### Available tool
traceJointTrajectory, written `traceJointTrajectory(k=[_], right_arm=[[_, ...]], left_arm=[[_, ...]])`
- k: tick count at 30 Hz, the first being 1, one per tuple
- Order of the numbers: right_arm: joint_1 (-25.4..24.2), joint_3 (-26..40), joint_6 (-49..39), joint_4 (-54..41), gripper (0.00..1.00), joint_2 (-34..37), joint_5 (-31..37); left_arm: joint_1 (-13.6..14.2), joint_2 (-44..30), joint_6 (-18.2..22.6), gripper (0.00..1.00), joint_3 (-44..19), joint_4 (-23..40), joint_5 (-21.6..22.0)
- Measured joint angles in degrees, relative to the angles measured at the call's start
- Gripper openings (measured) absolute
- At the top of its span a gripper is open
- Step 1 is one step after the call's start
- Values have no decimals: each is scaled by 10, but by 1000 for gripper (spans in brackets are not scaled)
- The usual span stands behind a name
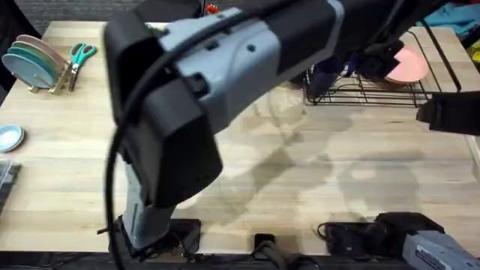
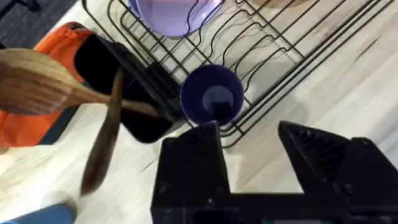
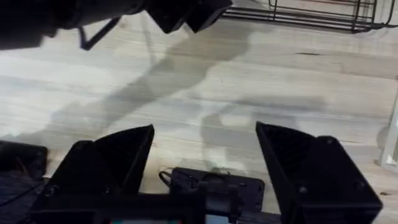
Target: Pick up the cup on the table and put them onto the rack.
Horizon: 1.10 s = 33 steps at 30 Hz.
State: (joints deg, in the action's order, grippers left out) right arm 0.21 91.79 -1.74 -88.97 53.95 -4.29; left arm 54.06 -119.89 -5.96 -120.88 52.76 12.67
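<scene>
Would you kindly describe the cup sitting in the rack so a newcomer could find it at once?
Find the black wire rack at the table's far right. In the corner beside the black utensil holder stands a navy cup, mouth up. Unlike the lilac plate nearby, it is dark, round and hollow.

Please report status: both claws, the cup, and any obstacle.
Left claw open over navy cup, upright in rack. Right claw open, empty. Black utensil holder close beside.
</scene>
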Motion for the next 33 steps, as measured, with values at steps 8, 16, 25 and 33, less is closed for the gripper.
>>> traceJointTrajectory(k=[8,16,25,33], right_arm=[[0,0,0,0,992,0,0],[0,0,0,0,992,0,0],[0,0,0,0,992,0,0],[0,0,0,1,992,0,0]], left_arm=[[-37,97,4,938,0,83,0],[-64,146,4,993,0,153,0],[-154,292,8,993,95,149,0],[-192,439,24,992,253,112,0]])
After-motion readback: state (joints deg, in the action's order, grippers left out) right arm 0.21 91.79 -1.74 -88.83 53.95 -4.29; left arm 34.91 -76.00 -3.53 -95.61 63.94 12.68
